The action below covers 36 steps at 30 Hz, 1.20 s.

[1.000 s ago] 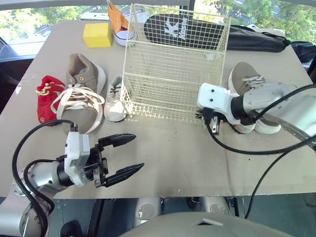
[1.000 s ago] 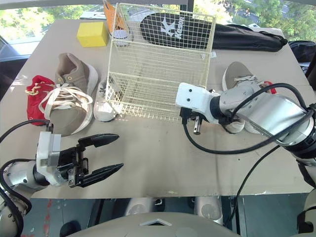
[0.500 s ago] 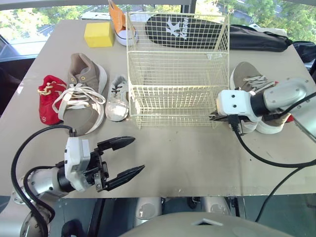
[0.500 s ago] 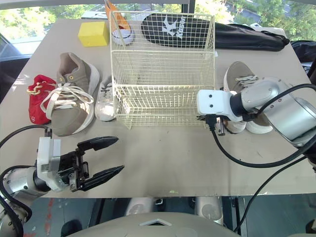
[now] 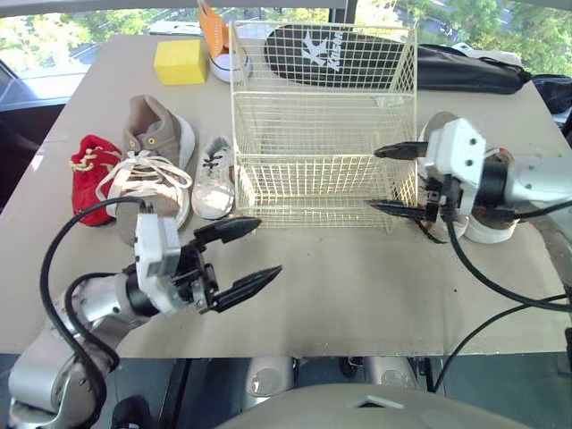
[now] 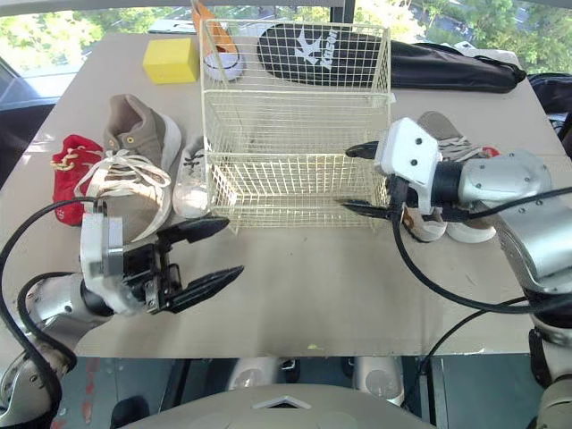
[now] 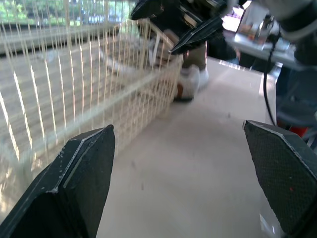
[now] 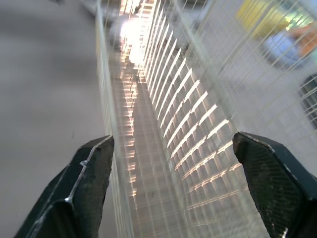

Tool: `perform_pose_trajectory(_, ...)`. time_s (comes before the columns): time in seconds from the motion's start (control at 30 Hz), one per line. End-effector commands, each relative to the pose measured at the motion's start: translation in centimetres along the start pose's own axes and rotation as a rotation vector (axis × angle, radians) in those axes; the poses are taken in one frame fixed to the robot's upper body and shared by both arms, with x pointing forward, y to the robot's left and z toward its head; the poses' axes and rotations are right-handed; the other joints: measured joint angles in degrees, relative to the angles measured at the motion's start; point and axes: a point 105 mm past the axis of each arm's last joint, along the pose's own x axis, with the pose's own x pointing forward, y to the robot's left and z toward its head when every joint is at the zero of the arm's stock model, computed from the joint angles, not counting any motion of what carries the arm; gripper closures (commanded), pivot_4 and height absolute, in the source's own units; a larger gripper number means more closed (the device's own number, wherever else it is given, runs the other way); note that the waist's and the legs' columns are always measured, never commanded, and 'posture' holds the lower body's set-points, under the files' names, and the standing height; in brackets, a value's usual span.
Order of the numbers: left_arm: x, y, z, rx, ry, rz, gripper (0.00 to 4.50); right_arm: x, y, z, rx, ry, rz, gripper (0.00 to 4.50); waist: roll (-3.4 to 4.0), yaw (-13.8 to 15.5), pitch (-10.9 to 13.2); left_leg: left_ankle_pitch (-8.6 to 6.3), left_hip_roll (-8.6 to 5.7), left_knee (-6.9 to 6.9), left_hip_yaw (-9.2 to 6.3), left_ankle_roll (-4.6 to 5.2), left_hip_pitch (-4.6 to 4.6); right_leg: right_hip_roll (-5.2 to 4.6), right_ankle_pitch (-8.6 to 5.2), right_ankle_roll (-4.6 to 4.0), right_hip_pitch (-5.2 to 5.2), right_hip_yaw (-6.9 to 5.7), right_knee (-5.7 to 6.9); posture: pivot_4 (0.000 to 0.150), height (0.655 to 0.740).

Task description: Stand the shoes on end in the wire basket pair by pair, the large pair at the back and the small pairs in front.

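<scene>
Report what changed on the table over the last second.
The wire basket swung square to the table edge. Its front right corner went toward the robot's right along with the right end effector, which has since turned and now stands open beside the basket's right wall. The left end effector edged forward, still open. The tan shoe and small white shoe lie as before.

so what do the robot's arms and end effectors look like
Both arms are rounded silver-grey metal, each with a white boxy wrist housing and a looping black cable. The left end effector and right end effector each carry two black fingers tapering to points.
</scene>
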Motion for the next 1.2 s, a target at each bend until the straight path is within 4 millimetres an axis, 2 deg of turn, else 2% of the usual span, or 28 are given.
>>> perform_pose_trajectory(0.03,2.6,-0.1,2.5,0.012,-0.078,-0.021,0.0,-2.8,-1.6,3.7,0.044,-0.184,-0.225,1.02,0.0,-0.1,0.0,0.0,0.0,0.05,-0.01,0.0,0.01,0.04,0.01,0.01,0.0,0.0,0.04,0.15,0.74)
perform_pose_trajectory(0.1,3.8,0.0,3.5,0.002,-0.096,-0.05,0.0,-4.5,-2.3,3.3,0.064,-0.148,-0.324,1.02,-0.09,0.2,-0.1,0.0,-0.04,0.04,-0.07,0.0,0.05,0.03,0.02,0.02,0.08,-0.01,0.03,0.15,0.74)
perform_pose_trajectory(0.13,4.5,0.4,3.9,0.008,-0.077,-0.046,0.0,-5.7,-2.9,2.4,0.077,-0.09,-0.396,1.02,-0.1,0.2,-0.1,0.0,-0.08,0.05,-0.11,0.0,0.06,0.04,0.02,0.02,0.1,-0.02,0.03,0.15,0.74)
perform_pose_trajectory(0.2,5.6,0.7,4.5,-0.007,-0.009,-0.126,0.0,-10.1,-4.5,-1.1,0.114,0.128,-0.597,1.02,-0.13,0.6,-0.1,0.0,-0.15,0.04,-0.1,0.02,0.06,0.04,0.02,0.02,0.11,-0.03,0.02,0.15,0.74)
perform_pose_trajectory(0.27,6.3,0.7,4.9,-0.017,0.031,-0.186,0.0,-13.1,-4.7,-2.9,0.118,0.261,-0.697,1.02,-0.13,1.2,-0.1,0.0,-0.3,0.04,-0.15,0.02,0.02,0.04,0.0,0.03,0.11,-0.05,0.01,0.15,0.74)
perform_pose_trajectory(0.3,6.5,0.6,5.1,-0.025,0.034,-0.2,0.0,-13.7,-4.7,-3.3,0.121,0.284,-0.715,1.02,-0.05,1.2,-0.1,0.01,-0.42,0.02,-0.1,0.03,0.04,0.04,0.0,0.06,0.1,-0.05,0.0,0.15,0.74)
perform_pose_trajectory(0.37,6.8,0.1,4.9,-0.004,0.09,-0.282,0.0,-15.4,-3.8,-6.2,0.2,0.44,-0.742,1.02,0.02,0.4,-0.1,-0.01,-0.46,0.0,0.07,0.06,0.16,0.06,-0.01,0.12,0.09,0.17,0.01,0.15,0.74)
perform_pose_trajectory(0.43,7.1,0.1,4.7,0.029,0.126,-0.309,0.0,-16.6,-3.3,-7.9,0.264,0.516,-0.788,1.02,-0.01,-0.1,0.0,0.0,-0.51,-0.04,0.03,0.05,0.24,0.16,0.01,0.18,0.1,0.29,0.02,0.15,0.74)
perform_pose_trajectory(0.53,7.3,-0.2,4.8,0.053,0.135,-0.355,0.0,-17.3,-3.1,-9.6,0.347,0.544,-0.842,1.02,0.02,-0.4,0.0,0.01,-0.46,-0.05,0.09,0.03,0.35,0.26,-0.09,0.36,0.1,0.4,0.05,0.15,0.74)
perform_pose_trajectory(0.67,7.4,-0.3,4.5,0.051,0.14,-0.369,0.0,-15.5,-2.8,-11.0,0.446,0.495,-0.801,1.02,0.01,-0.3,0.0,0.01,-0.42,-0.04,0.03,0.03,0.36,0.61,-0.1,0.42,0.11,0.92,0.04,0.15,0.74)
perform_pose_trajectory(0.87,7.6,-0.6,4.5,0.046,0.125,-0.362,0.0,-14.7,-3.5,-12.9,0.485,0.505,-0.794,1.02,0.0,-0.2,0.0,-0.01,-0.43,-0.04,-0.07,0.06,0.29,0.65,-0.02,0.28,0.09,1.21,0.03,0.15,0.74)
perform_pose_trajectory(0.97,7.6,-0.5,4.5,0.042,0.123,-0.348,0.0,-15.1,-4.1,-14.5,0.477,0.573,-0.83,1.83,-0.07,-0.5,-0.1,-0.02,-0.47,-0.03,0.04,0.09,0.34,0.67,0.03,0.24,0.1,1.37,0.02,0.15,0.74)
perform_pose_trajectory(1.1,7.4,-0.3,4.2,0.038,0.122,-0.326,0.0,-15.2,-4.2,-15.1,0.437,0.605,-0.829,3.66,-0.15,-0.4,-0.1,-0.02,-0.42,-0.03,0.13,0.09,0.51,0.74,-0.08,0.42,0.16,1.52,0.05,0.15,0.74)
perform_pose_trajectory(1.17,7.4,-0.2,4.0,0.035,0.121,-0.319,0.0,-14.9,-4.0,-15.2,0.421,0.598,-0.819,4.42,-0.16,-0.3,-0.1,-0.02,-0.4,-0.04,0.15,0.09,0.64,0.74,-0.16,0.3,0.26,1.6,0.05,0.15,0.74)
perform_pose_trajectory(1.2,7.4,-0.2,4.0,0.033,0.118,-0.317,0.0,-14.8,-4.0,-15.1,0.417,0.591,-0.817,4.47,-0.17,-0.3,-0.1,-0.02,-0.39,-0.04,0.17,0.1,0.67,0.74,-0.19,0.27,0.29,1.67,0.05,0.15,0.74)
